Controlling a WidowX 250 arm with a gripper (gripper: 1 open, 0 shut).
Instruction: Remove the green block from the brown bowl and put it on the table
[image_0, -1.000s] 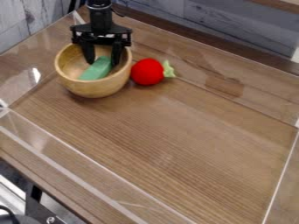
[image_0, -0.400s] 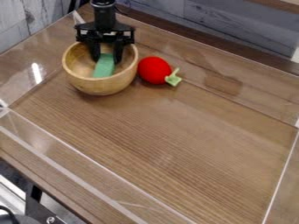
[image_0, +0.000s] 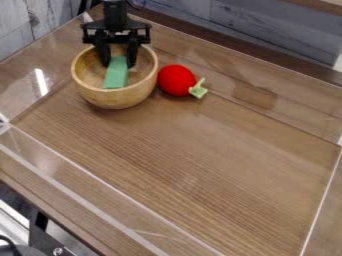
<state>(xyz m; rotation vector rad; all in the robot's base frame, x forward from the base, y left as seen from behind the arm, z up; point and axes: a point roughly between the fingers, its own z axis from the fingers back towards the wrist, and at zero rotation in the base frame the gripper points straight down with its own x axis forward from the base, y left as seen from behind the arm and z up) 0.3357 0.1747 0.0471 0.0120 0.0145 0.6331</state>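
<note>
The brown bowl (image_0: 88, 94) sits at the table's (image_0: 201, 170) far left. Inside it the green block (image_0: 116, 75) stands steeply tilted, its lower end on the bowl's floor and its upper end between the fingers. My black gripper (image_0: 119, 60) points straight down over the bowl's back half, shut on the block's upper end. The fingertips dip just below the rim.
A red strawberry-like toy (image_0: 174, 79) with green leaves lies just right of the bowl, close to its wall. Low clear acrylic walls (image_0: 318, 215) ring the tabletop. A grey plank wall (image_0: 254, 25) stands behind.
The block has gone from lying slanted in the bowl to standing steeply in the fingers. Bowl and red toy shifted slightly right. The gripper edged a little left.
</note>
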